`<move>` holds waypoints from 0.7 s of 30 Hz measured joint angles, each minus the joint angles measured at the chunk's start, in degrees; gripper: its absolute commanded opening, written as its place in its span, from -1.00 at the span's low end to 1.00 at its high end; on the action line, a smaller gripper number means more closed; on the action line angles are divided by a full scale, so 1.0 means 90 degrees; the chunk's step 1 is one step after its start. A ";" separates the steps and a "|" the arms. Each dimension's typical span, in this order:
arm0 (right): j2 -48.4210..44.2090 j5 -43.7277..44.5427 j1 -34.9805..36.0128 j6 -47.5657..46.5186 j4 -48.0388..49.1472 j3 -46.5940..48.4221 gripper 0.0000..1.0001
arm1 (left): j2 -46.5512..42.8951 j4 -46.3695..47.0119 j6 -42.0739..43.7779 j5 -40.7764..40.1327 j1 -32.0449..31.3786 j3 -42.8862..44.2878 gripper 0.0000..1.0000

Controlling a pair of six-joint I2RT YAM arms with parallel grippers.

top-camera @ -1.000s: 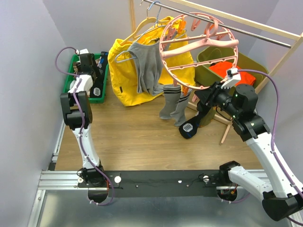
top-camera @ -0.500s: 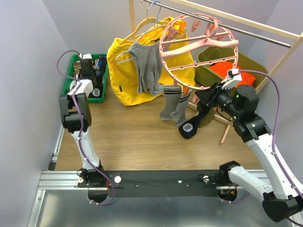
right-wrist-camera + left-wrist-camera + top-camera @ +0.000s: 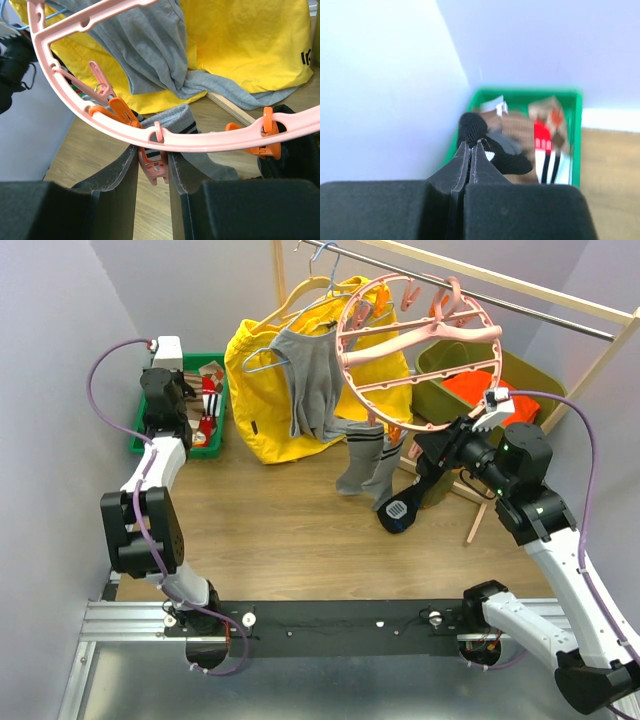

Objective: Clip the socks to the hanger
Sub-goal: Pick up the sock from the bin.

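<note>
The pink ring hanger (image 3: 420,348) hangs from the rail, with grey socks (image 3: 365,462) and a black sock (image 3: 398,508) dangling from its near rim. My right gripper (image 3: 428,447) reaches under that rim. In the right wrist view this gripper (image 3: 153,152) is shut on a pink clip (image 3: 154,170) below the ring (image 3: 215,141), just in front of a grey striped sock (image 3: 172,120). My left gripper (image 3: 160,402) is raised over the green bin (image 3: 207,443). Seen from the left wrist, its jaws (image 3: 472,143) are shut on a black sock with a white patch (image 3: 509,159).
A yellow jacket (image 3: 262,365) and grey shirt (image 3: 312,380) hang on thin hangers beside the ring. Striped socks (image 3: 547,150) lie in the green bin (image 3: 530,91) against the left wall. An olive bin with orange cloth (image 3: 470,390) stands behind the right arm. Orange clips (image 3: 119,109) sit along the rim.
My left gripper has closed on the black sock in the green bin and pulled up and left, away from the bin. The right arm has stayed on the clip.
</note>
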 measured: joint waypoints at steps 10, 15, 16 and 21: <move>-0.0053 0.0000 0.0000 0.0002 -0.0051 0.0000 -0.98 | 0.0005 0.1025 0.0848 0.1780 0.0022 -0.0007 -1.00; -0.0046 0.0000 0.0000 0.0002 -0.0068 0.0007 -0.98 | 0.0420 0.1627 0.0738 0.2708 0.0325 -0.0546 -1.00; -0.0036 0.0000 0.0000 0.0002 -0.0090 0.0024 -0.98 | 0.0600 0.1681 0.0704 0.2805 0.0469 -0.0614 -1.00; 0.0015 0.0002 0.0000 0.0000 -0.0119 0.0080 -0.98 | 0.1127 0.1540 0.0491 0.2679 0.0971 -0.0709 -0.86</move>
